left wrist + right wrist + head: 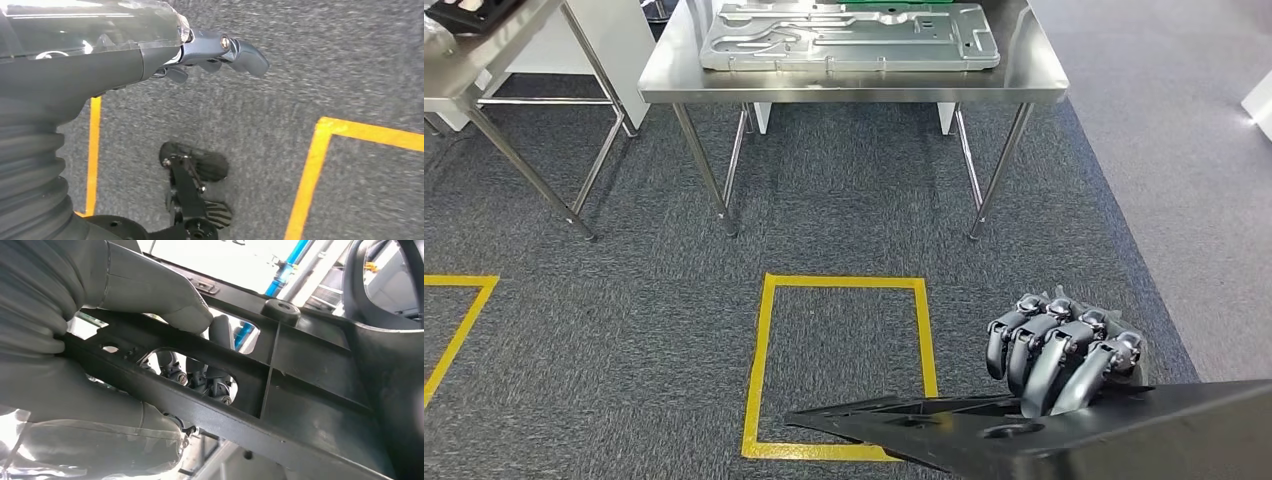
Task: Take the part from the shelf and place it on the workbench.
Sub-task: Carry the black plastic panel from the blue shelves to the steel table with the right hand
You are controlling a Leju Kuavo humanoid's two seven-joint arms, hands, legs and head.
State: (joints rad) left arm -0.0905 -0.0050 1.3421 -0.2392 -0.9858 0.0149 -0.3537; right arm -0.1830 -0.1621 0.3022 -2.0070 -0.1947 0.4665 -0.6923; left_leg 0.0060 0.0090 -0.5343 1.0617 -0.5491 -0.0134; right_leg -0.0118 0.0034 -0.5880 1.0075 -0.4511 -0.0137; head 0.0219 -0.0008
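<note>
black part (1064,435), edge-cropped, gripped by right hand (1064,355)

A steel workbench (854,88) carries a grey metal panel (849,35).

black part (1064,435): running off the head view's lower edge, hiding the right hand's (1064,355) palm;
left table (484,60): being cropped at the corner

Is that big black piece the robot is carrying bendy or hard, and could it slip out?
The black part looks like rigid ribbed plastic, so it probably stays stiff. With its big cut-out openings it is likely light for its size. The right hand grips it near one side, fingers through an opening, so it may tip more than slip.
</note>
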